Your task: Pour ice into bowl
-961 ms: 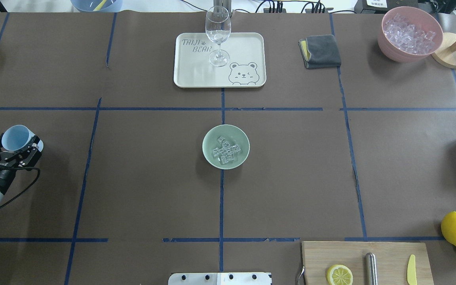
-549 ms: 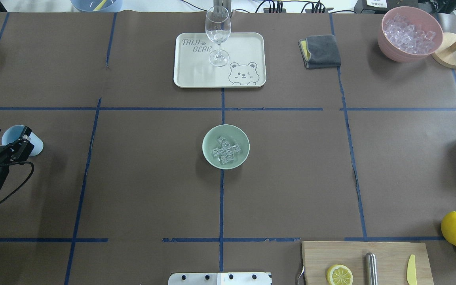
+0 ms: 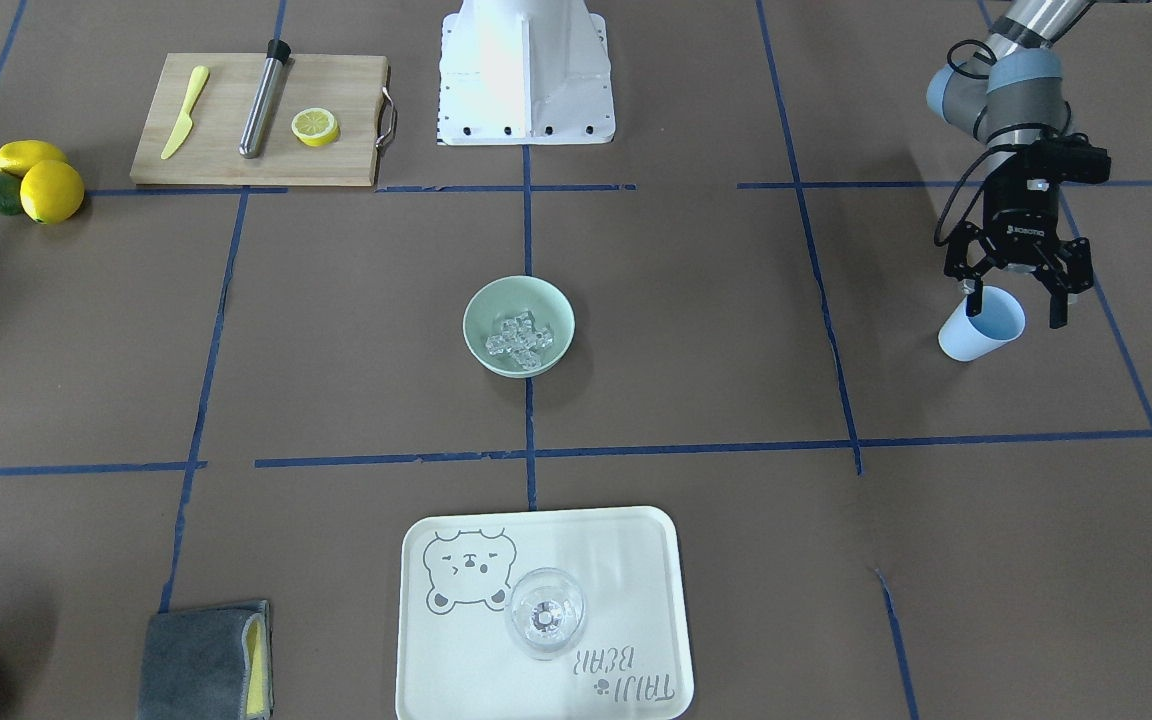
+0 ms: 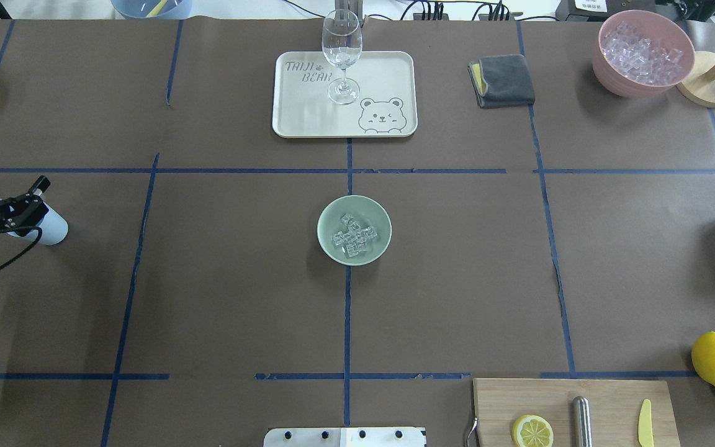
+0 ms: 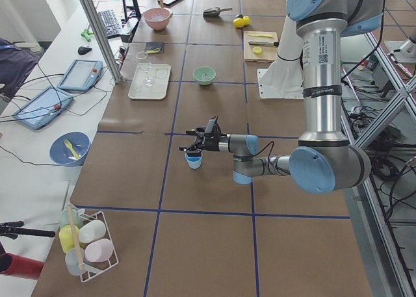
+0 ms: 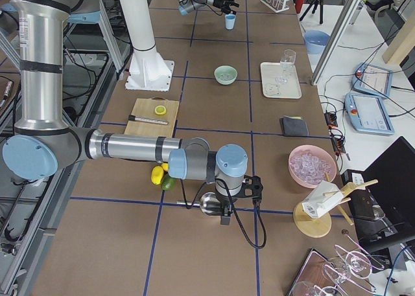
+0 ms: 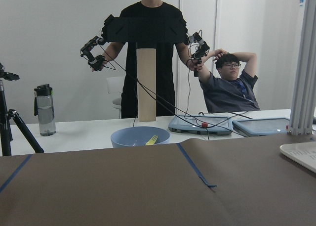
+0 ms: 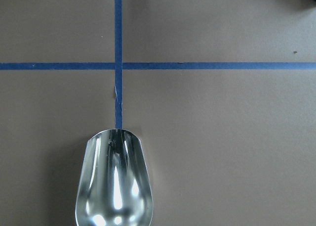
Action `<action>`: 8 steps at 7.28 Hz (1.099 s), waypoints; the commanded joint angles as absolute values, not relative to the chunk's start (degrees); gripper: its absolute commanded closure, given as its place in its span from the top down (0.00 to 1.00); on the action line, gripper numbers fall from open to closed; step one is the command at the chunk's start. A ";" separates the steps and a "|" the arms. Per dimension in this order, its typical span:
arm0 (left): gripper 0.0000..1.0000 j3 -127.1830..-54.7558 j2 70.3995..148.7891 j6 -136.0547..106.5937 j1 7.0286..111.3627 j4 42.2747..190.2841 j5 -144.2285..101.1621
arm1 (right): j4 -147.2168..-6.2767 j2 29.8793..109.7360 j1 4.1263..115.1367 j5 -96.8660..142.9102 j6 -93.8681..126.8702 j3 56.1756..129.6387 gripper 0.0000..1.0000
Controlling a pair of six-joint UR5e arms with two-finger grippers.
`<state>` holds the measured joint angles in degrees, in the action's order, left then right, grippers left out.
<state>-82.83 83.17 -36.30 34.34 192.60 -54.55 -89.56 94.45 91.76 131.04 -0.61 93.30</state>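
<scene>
Bare tabletop (image 4: 227,248) between bowl (image 4: 328,217) and cup (image 4: 53,228)

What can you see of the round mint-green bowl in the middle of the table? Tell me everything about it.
The round pale mint-green bowl looks like smooth glazed ceramic, plain and unpatterned. It stands upright near the middle of the brown paper-covered table, on a blue tape line that passes under it. Inside lies a small heap of clear ice cubes, covering part of the bottom and sitting below the rim. Nothing else touches the bowl.
</scene>
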 commanded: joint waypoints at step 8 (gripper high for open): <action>1.00 -97.92 96.33 4.48 89.11 91.65 -115.57 | -89.73 90.89 91.67 136.73 -0.53 96.40 1.00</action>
<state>-99.05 95.64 3.93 86.97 103.53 -114.18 -89.60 92.17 91.73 133.86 -0.46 94.95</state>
